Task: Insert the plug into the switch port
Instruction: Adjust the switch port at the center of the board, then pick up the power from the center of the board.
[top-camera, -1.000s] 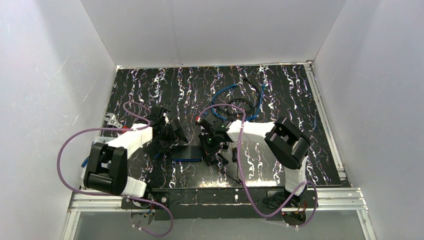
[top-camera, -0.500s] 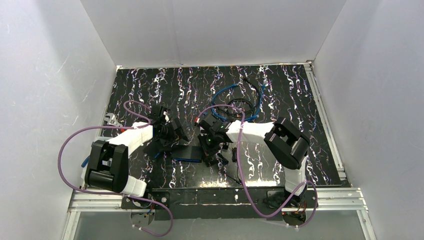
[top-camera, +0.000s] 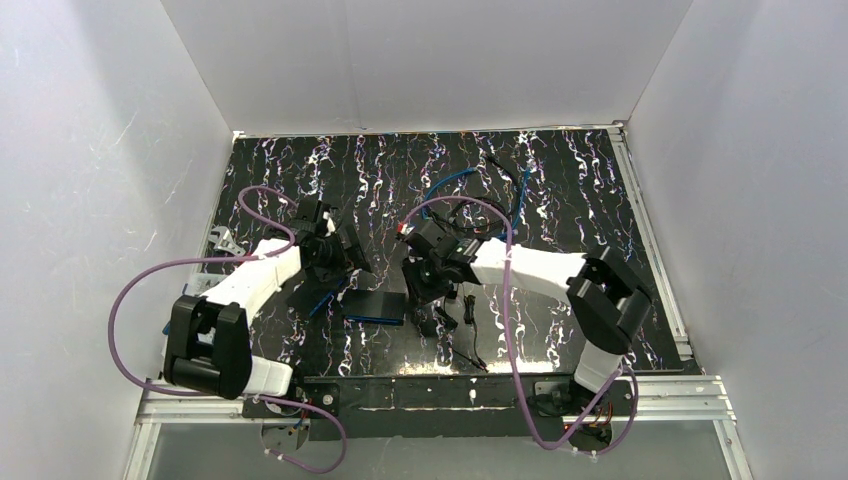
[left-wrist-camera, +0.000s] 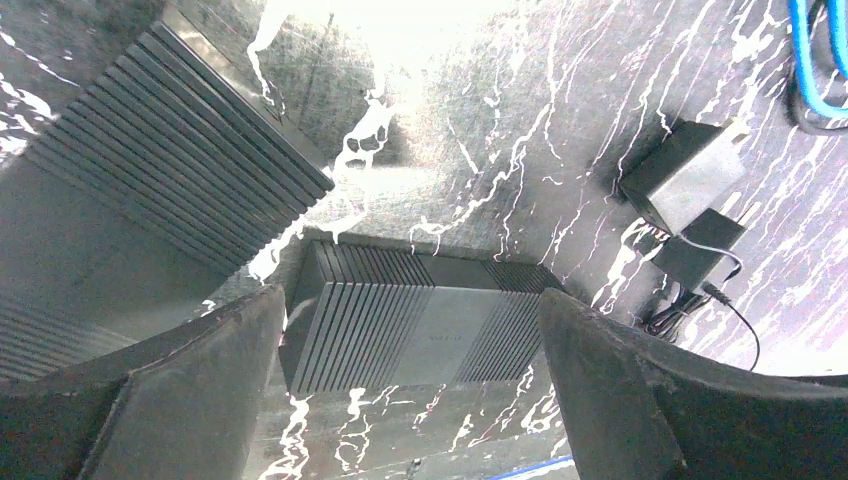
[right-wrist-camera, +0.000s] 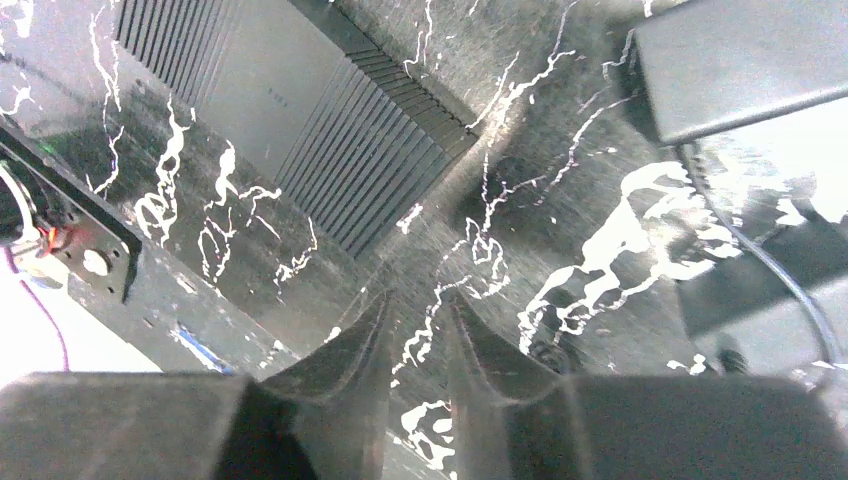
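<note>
Top external: a flat, ribbed black switch (top-camera: 375, 305) lies on the glossy marbled mat (top-camera: 300, 170) between the arms, toward the near edge; open mat lies far left. Left wrist: the left gripper (left-wrist-camera: 410, 298) gapes wide over the switch, empty. Right wrist: the right gripper (right-wrist-camera: 420, 305), narrowly parted, holds nothing; a boxy adapter (right-wrist-camera: 740, 60) sits right of the switch.

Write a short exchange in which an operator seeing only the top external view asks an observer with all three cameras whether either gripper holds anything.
Operator: From above, the right gripper is a dark blur. Holding anything?
Observer: No. The right wrist view shows it slightly parted, only bare table between its fingertips.
Operator: And the left gripper?
Observer: Its own camera shows the jaws wide and empty, the ribbed switch framed between them.
</note>
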